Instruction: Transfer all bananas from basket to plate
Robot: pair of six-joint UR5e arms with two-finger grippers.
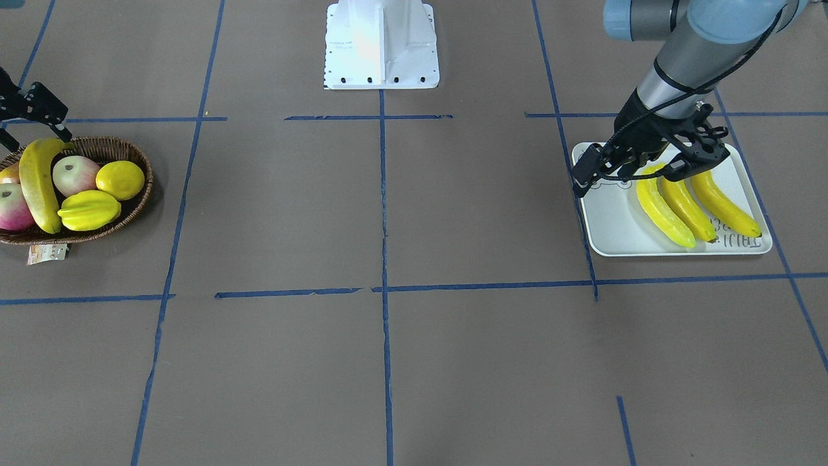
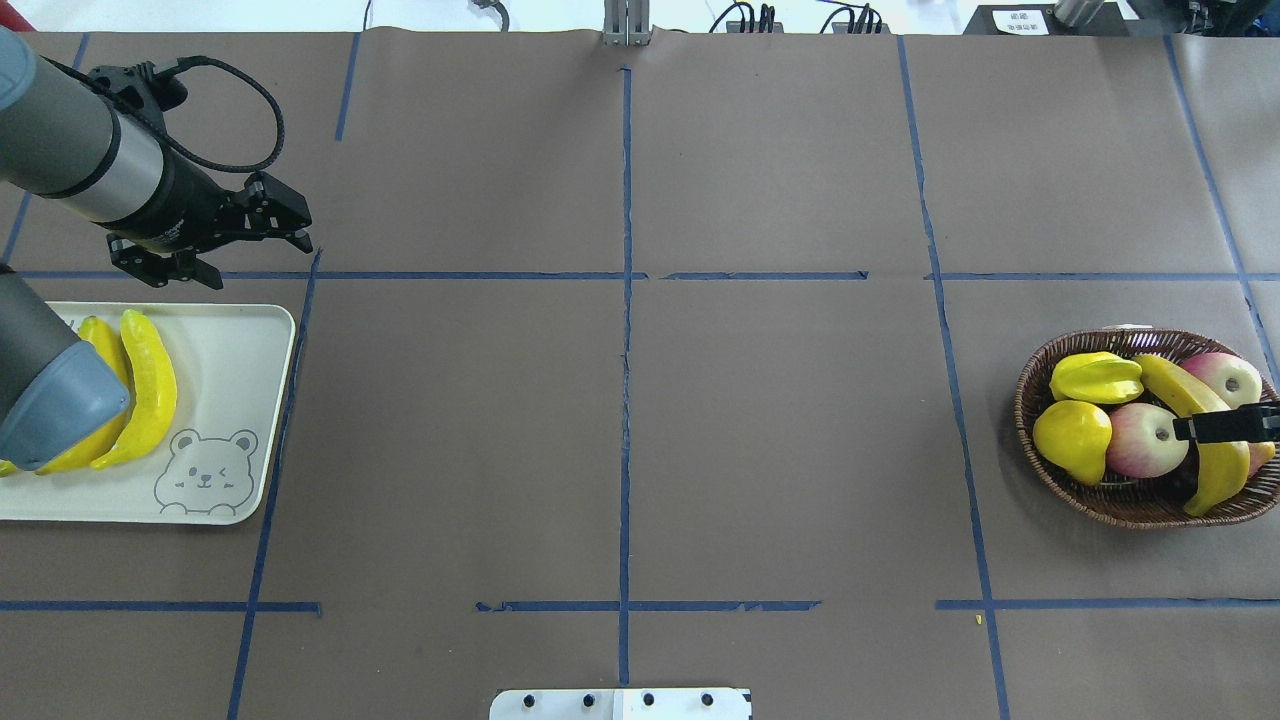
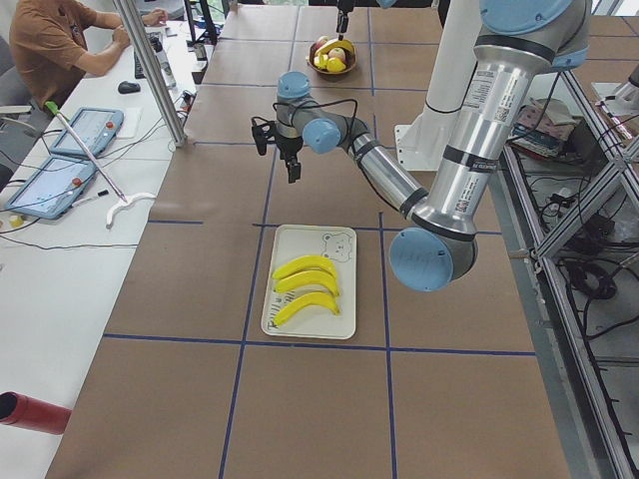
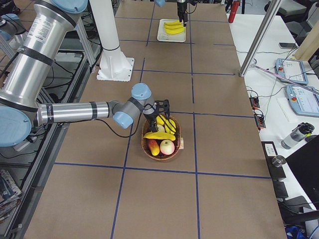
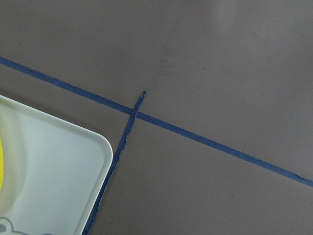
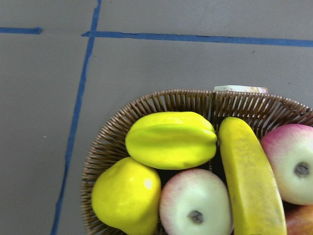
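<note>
Three glossy curved bananas (image 1: 686,207) lie on the smooth plate (image 1: 608,226); one banana (image 1: 35,184) remains in the wicker basket (image 2: 1025,400). The left claw (image 2: 295,230) and the right claw (image 1: 35,142) are both released and empty.

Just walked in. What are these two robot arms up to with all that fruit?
They are moving bananas from the basket to the plate. Three bananas lie side by side on the plate, and the left gripper hovers open and empty just past it. One last banana lies in the basket among apples, a lemon and a starfruit. The right gripper hangs open above it, not yet gripping.
</note>
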